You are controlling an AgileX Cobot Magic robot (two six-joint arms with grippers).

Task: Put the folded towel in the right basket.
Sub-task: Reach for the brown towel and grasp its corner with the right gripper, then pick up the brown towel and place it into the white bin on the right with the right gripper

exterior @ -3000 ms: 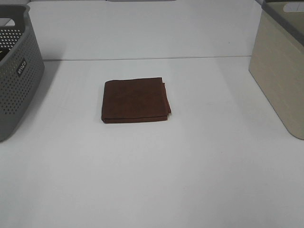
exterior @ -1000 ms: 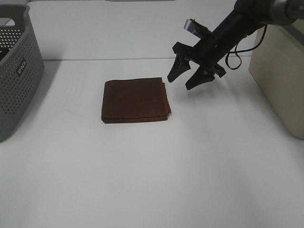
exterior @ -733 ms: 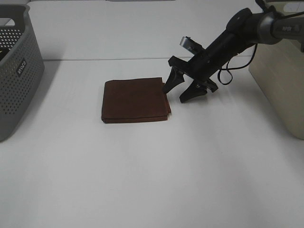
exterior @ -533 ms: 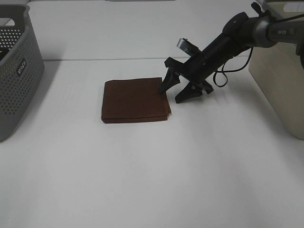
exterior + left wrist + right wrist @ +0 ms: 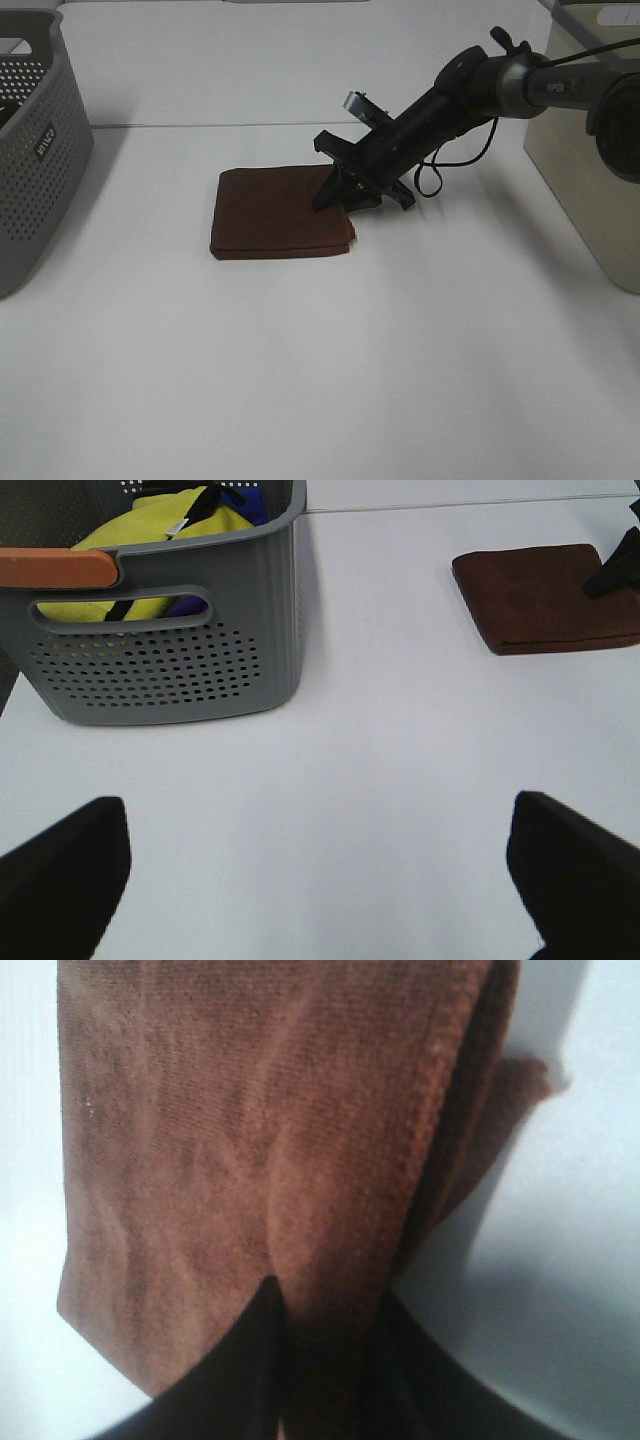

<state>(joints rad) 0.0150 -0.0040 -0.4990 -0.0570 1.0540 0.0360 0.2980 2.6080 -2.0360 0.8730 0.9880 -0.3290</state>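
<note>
Exterior high view shows my right end effector pinched on an edge of the folded towel, flat on the bench, well apart from the right basket: lift, carry and release remain.

The brown folded terry towel is one even shade. The surface is plain white. At its left edge, the grey plastic basket is patterned with rows of small round holes and bears a dark label with white lettering. It has an orange strip on its rim and yellow cloth inside. At the right edge, the beige plastic basket has a grey rim. The right tool and the left tool are black.
</note>
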